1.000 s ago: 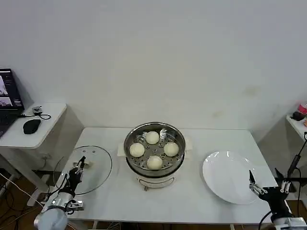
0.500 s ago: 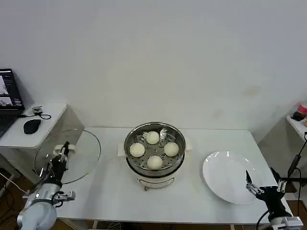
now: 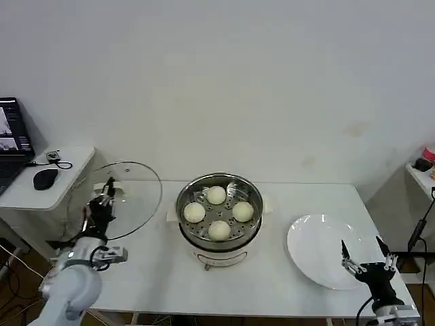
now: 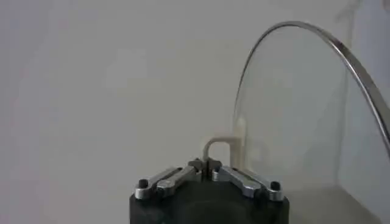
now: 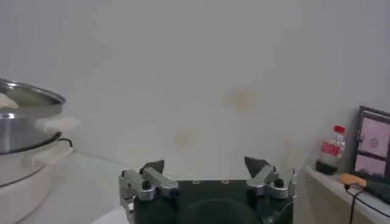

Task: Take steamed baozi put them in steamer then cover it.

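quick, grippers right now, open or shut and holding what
Left gripper: shut on the glass lid by its handle, lid lifted left of the steamer.
Right gripper: open, empty, by the white plate.

Four small round cream-white steamed baozi (image 3: 216,195) (image 3: 194,212) (image 3: 242,210) (image 3: 219,230), all in steamer, between two grippers.
One round shiny stainless-steel steamer (image 3: 219,239) on white base, right of left gripper (image 3: 107,199).
One round transparent glass cover (image 3: 136,197) with metal rim, clamped at handle by left gripper.
One flat round white plate (image 3: 316,255), just left of right gripper (image 3: 365,261).
Two grippers: left clamped, right spread.
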